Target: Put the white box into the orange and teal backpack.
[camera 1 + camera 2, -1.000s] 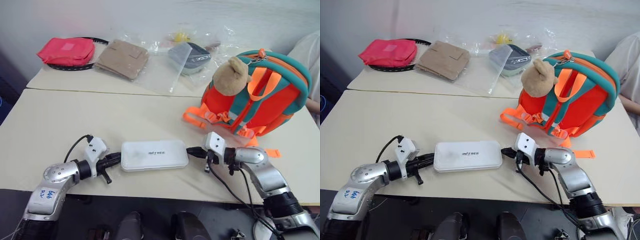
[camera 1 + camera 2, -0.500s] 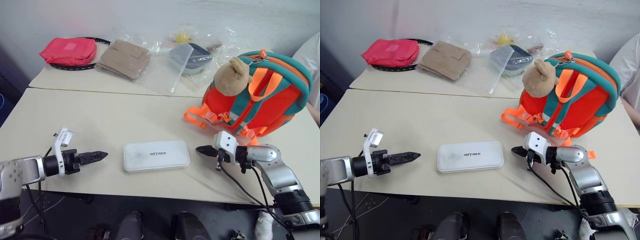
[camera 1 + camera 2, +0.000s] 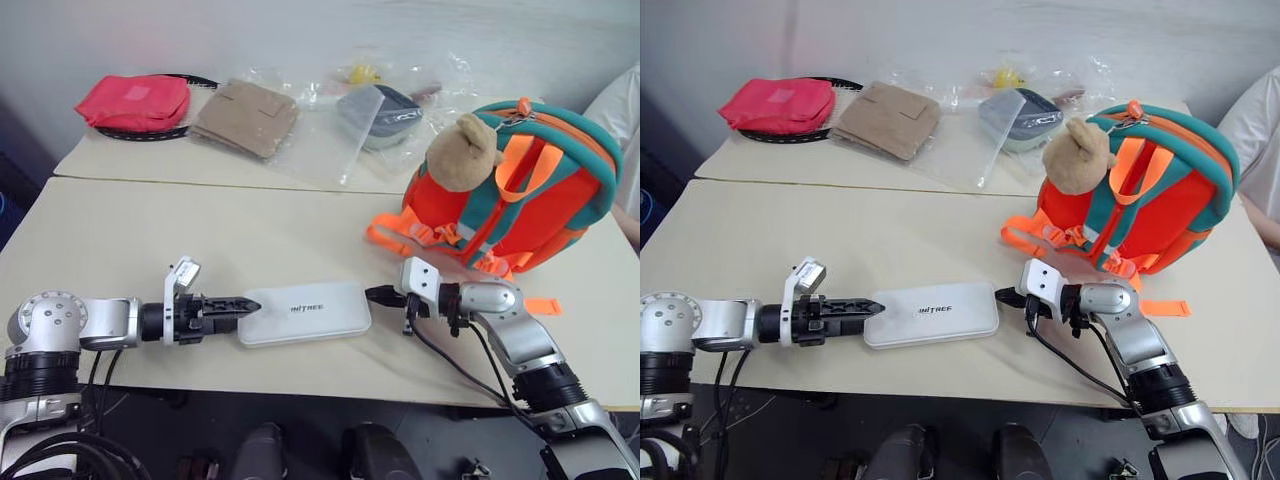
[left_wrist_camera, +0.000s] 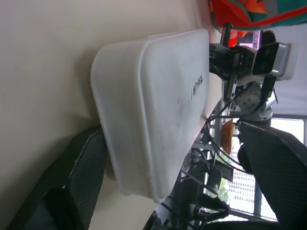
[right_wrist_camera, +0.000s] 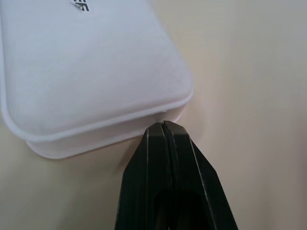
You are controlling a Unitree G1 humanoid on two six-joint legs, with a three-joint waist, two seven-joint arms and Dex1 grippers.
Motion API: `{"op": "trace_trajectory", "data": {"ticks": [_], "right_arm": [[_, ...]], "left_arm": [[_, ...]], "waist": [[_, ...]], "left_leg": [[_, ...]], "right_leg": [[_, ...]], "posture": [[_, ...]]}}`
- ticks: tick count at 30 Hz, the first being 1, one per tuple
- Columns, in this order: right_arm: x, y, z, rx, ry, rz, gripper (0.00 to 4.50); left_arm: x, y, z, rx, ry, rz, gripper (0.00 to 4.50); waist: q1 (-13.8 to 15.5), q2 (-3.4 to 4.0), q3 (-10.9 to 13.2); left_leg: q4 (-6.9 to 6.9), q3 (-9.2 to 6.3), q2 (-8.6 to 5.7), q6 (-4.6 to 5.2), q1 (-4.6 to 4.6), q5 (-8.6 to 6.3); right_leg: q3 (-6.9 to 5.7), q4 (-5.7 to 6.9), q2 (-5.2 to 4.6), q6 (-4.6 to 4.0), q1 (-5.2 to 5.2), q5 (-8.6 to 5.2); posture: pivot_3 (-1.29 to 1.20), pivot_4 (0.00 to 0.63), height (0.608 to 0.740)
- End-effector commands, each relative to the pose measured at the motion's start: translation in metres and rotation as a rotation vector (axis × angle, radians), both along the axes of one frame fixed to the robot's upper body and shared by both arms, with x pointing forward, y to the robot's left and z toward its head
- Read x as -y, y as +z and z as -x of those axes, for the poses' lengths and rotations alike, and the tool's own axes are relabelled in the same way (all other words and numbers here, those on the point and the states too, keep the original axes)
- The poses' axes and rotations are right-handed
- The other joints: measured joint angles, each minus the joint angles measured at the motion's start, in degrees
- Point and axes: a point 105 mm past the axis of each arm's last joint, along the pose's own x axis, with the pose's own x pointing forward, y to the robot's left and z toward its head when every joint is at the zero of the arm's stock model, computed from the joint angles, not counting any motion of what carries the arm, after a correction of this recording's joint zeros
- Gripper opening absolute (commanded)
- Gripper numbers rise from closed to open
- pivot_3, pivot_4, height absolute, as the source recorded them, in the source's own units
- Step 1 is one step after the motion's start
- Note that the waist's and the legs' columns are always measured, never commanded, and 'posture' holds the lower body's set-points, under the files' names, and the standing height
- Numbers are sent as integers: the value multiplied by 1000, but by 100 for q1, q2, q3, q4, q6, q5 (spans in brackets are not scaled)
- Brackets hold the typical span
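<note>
The white box lies flat near the table's front edge, its lettering facing up. My left gripper is open at the box's left end, and its black fingers stand on either side of that end in the left wrist view. My right gripper is shut, with its tip against the box's right end. The orange and teal backpack stands upright at the right, behind the right gripper. Its tan bear head faces left, and its teal zipper band runs over the top.
Along the far table lie a red-pink pouch, a flat tan pouch and a grey container in clear plastic. A person's white sleeve shows at the right edge. The table's front edge runs just below the box.
The left gripper opened, drew back and rolled, then came right again so its fingers straddle the box's left end. The right gripper moved left against the box's right end.
</note>
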Motion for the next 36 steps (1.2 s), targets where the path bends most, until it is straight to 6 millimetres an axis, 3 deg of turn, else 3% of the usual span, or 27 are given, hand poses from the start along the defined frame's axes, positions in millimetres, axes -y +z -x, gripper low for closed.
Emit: {"op": "trace_trajectory", "data": {"ticks": [1, 6, 9, 15, 18, 22, 26, 30, 33, 36], "right_arm": [[-12, 6, 2, 31, 40, -19, 0], [-12, 5, 2, 31, 42, -19, 0], [-6, 5, 3, 31, 37, -16, 0], [22, 18, 11, -5, -42, -143, 0], [34, 34, 29, -41, -33, -289, 548], [81, 34, 42, -39, -270, -311, 1861], [121, 38, 54, -1, -469, -371, 3136], [166, 43, 59, 80, -669, -374, 4452], [185, 56, 53, 161, -732, -397, 4452], [185, 72, 36, 193, -704, -455, 4452]], "left_arm": [[14, 8, -6, 20, -20, 61, 4482], [31, 19, -15, 60, -28, 138, 4482], [35, 21, -10, 87, -53, 131, 3949], [28, 31, -2, 132, -63, 141, 2122], [24, 35, 6, 157, -77, 140, 1317], [12, 42, 13, 239, -14, 146, 1300], [6, 53, 15, 436, 53, 127, 1300], [-12, 62, 19, 688, 140, 136, 1300], [-19, 61, 26, 744, 141, 155, 1300], [-24, 61, 31, 797, 140, 151, 1300]], "waist": [[6, 0, 0], [-2, -1, 0], [-17, -1, 0], [-7, 0, 0], [1, 2, 2], [12, 3, 2], [10, 4, 3], [-20, 11, 6], [-20, 16, 8], [-29, 22, 12]], "left_leg": [[6, -4, 0, 1, -1, -1], [16, -5, -3, 3, -7, -2], [14, -5, -1, -1, -7, -2], [14, -5, 1, -4, -8, -1], [6, -7, 0, -3, -13, -2], [5, -9, 1, -3, -13, -8], [-1, -9, 1, -4, -12, -8], [-27, 10, 1, -9, -4, -6], [-56, 17, 1, -14, 5, 2], [-67, 19, 1, -13, 7, 7]], "right_leg": [[0, -1, 0, 0, 4, 0], [-3, -2, -1, 0, 5, 0], [-4, -2, 2, 0, 3, 0], [-3, -7, 5, 1, 5, 0], [-3, -11, 4, 1, 7, 0], [-3, -28, 3, 1, 10, 0], [-3, -45, 4, 0, 18, 0], [7, -64, 9, -1, 20, -1], [12, -72, 12, -4, 17, -2], [15, -71, 12, -5, 13, -3]], "posture": [[0, 150, 740], [0, 150, 740], [0, 150, 740], [0, 150, 740], [0, 150, 740], [0, 150, 740], [0, 150, 740], [0, 150, 740], [0, 150, 740], [0, 150, 740]]}}
